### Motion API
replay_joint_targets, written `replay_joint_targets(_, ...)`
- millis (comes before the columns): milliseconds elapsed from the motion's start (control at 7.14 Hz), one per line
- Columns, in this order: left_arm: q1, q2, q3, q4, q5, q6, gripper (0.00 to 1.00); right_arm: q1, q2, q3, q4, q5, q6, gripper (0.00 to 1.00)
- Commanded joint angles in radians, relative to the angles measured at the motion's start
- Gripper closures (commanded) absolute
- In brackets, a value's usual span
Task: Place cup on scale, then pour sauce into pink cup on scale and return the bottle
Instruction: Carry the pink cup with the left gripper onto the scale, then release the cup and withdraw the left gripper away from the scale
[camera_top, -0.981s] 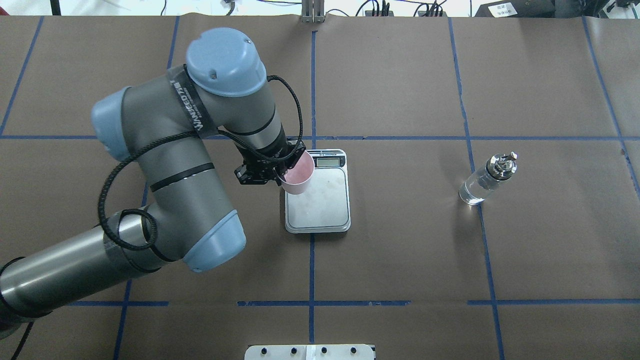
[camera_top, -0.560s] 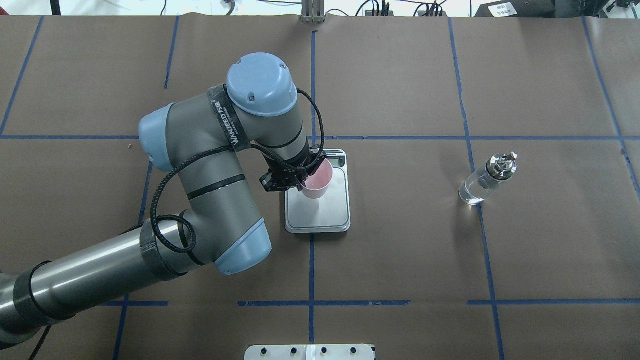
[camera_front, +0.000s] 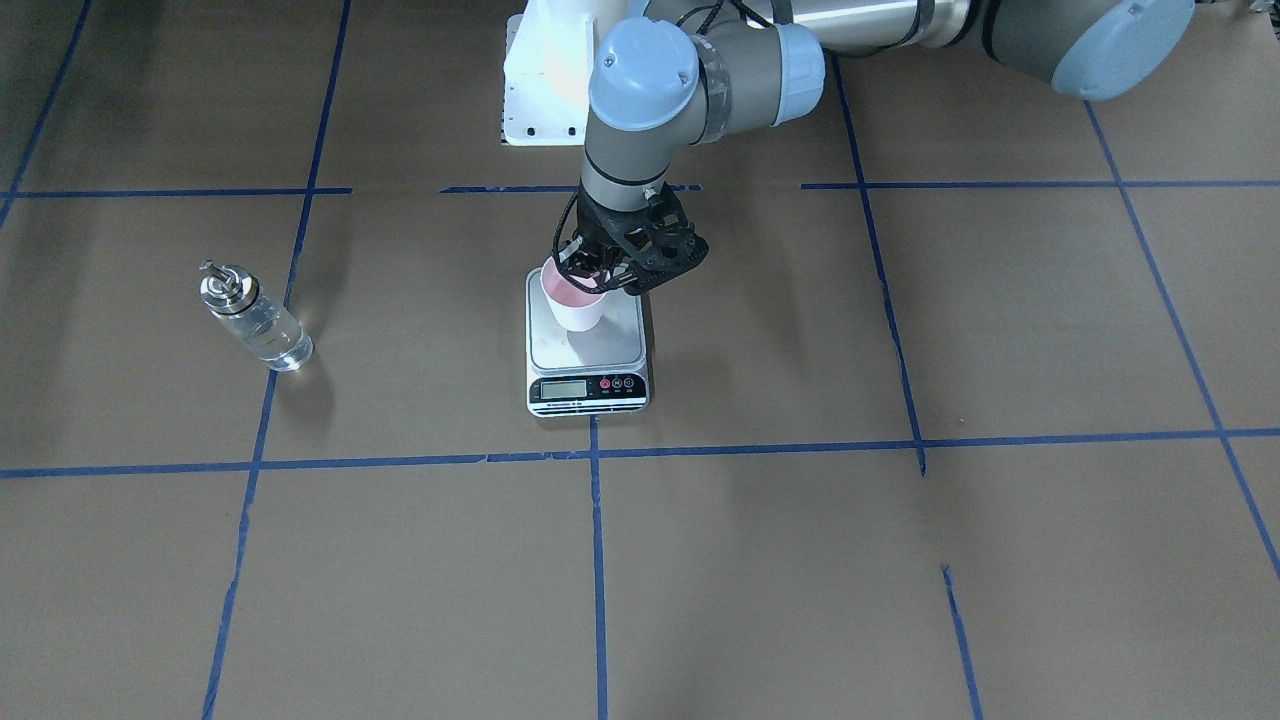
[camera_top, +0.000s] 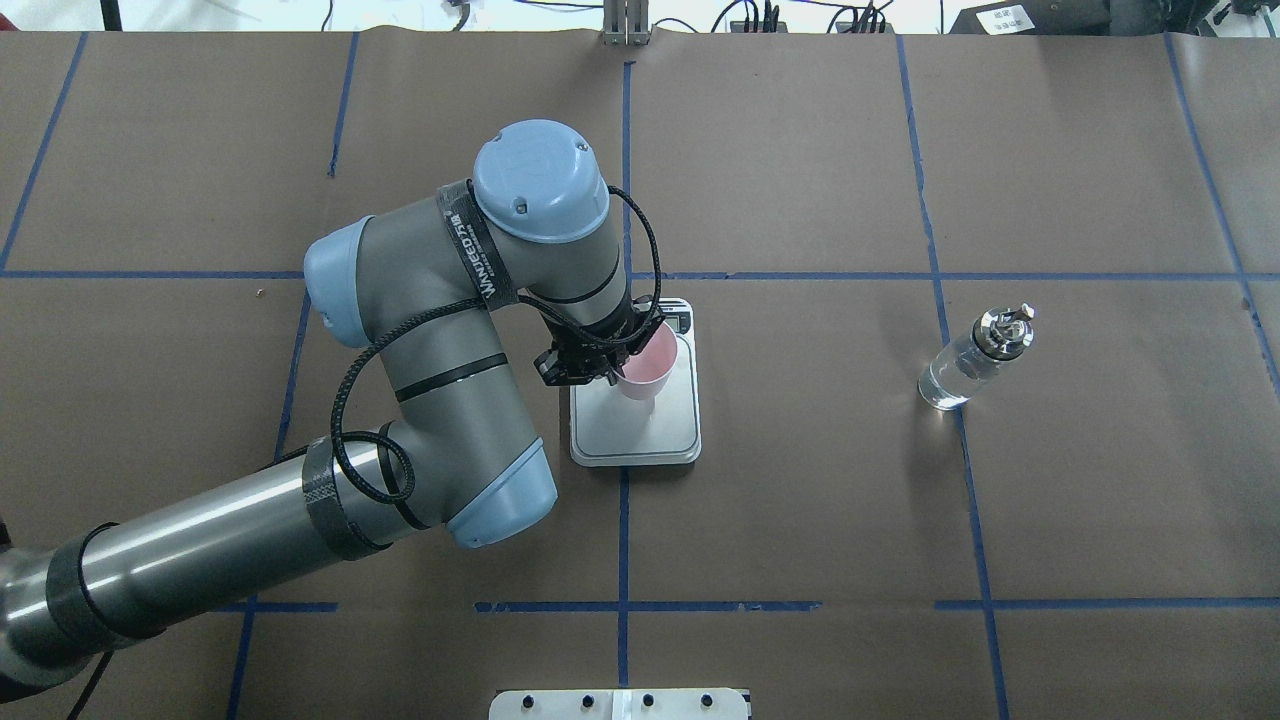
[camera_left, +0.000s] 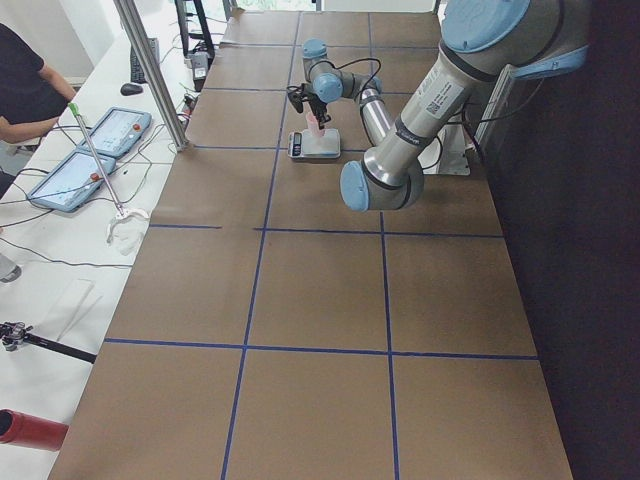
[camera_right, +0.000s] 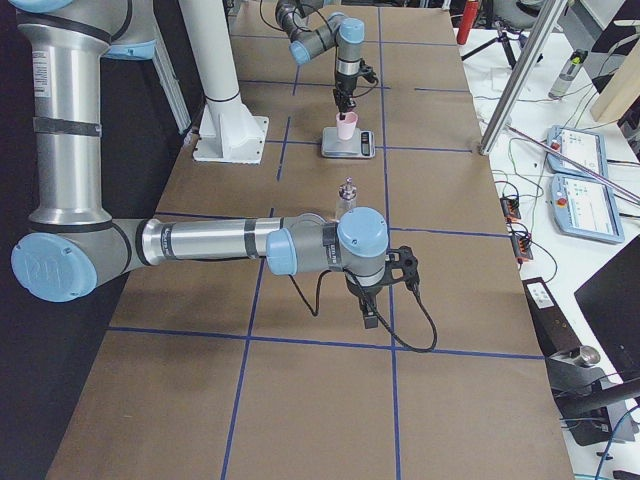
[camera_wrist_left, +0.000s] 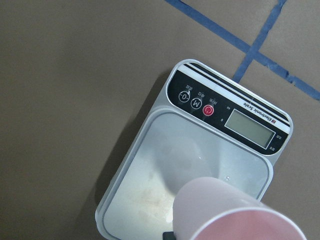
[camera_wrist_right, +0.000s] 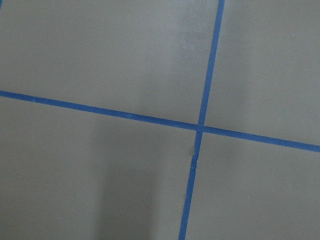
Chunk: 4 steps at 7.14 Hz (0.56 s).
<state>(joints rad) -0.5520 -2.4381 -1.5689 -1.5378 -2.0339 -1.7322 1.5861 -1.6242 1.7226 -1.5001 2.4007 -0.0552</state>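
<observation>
My left gripper (camera_top: 612, 368) is shut on the rim of the pale pink cup (camera_top: 648, 366) and holds it, slightly tilted, over the far half of the scale's silver plate (camera_top: 640, 440). I cannot tell if the cup's base touches the plate. In the front view the cup (camera_front: 573, 298) is over the scale (camera_front: 600, 352), just below the gripper (camera_front: 603, 272). The left wrist view shows the cup (camera_wrist_left: 235, 215) above the plate (camera_wrist_left: 165, 165). The glass bottle (camera_top: 975, 357) with a silver cap and clear sauce inside stands far right. My right gripper (camera_right: 369, 318) shows only in the right side view; I cannot tell its state.
Brown paper with blue tape lines (camera_top: 960, 276) covers the table. The robot's white base plate (camera_front: 545, 95) is behind the scale in the front view. Tablets and cables (camera_right: 575, 170) lie on a side bench beyond the table's edge.
My left arm has carried the cup rightward, from the scale's left edge to over its plate. The bottle has not moved.
</observation>
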Motion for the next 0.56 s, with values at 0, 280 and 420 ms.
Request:
replay_joint_targets(0,0.001,-0.001,0.018,-0.021,0.000,0.006,1.00,0.000,0.006,-0.005,0.000,0.000,0.000,0.00)
replay_joint_targets(280,0.000,0.004,0.021,-0.019,0.006,0.010,1.00,0.000,0.006,-0.006,-0.002,0.000,0.000,0.00)
replay_joint_targets(420,0.000,0.008,0.021,-0.019,0.008,0.011,0.70,0.000,0.006,-0.005,-0.002,0.000,0.000,0.00)
